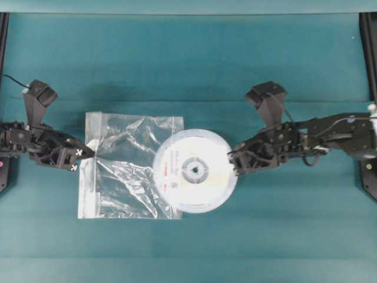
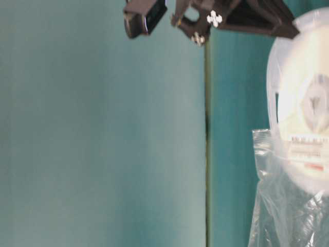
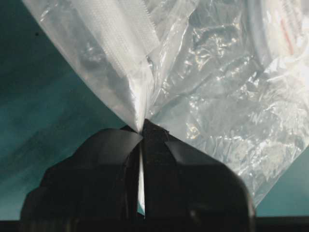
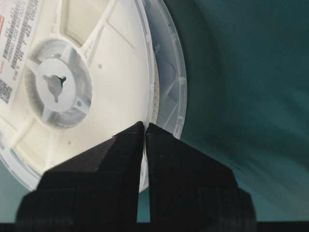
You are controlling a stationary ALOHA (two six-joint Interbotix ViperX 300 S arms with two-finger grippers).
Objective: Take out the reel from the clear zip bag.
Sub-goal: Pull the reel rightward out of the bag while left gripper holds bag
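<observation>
Overhead view: left arm enters level from the left edge, its left hand [image 1: 89,152] pinched tight on the left edge of the clear zip bag [image 1: 126,168], beside the whitish zip strip [image 1: 89,168]. The left wrist view confirms it: plastic is gathered into a crease between the two closed fingers [image 3: 108,159].

Right arm reaches in from the right edge, its right hand [image 1: 231,160] clamped on the right rim of the reel [image 1: 195,171]. The right wrist view shows the rim caught between nearly touching fingers [image 4: 178,164].

The reel lies at frame centre on the teal worktop [image 1: 188,59], mostly outside the bag, with its left part overlapping the bag's right edge.

Table-level view is blurred and appears turned sideways; reel and bag are cut off at the right edge. Label text is partly readable in the right wrist view.
</observation>
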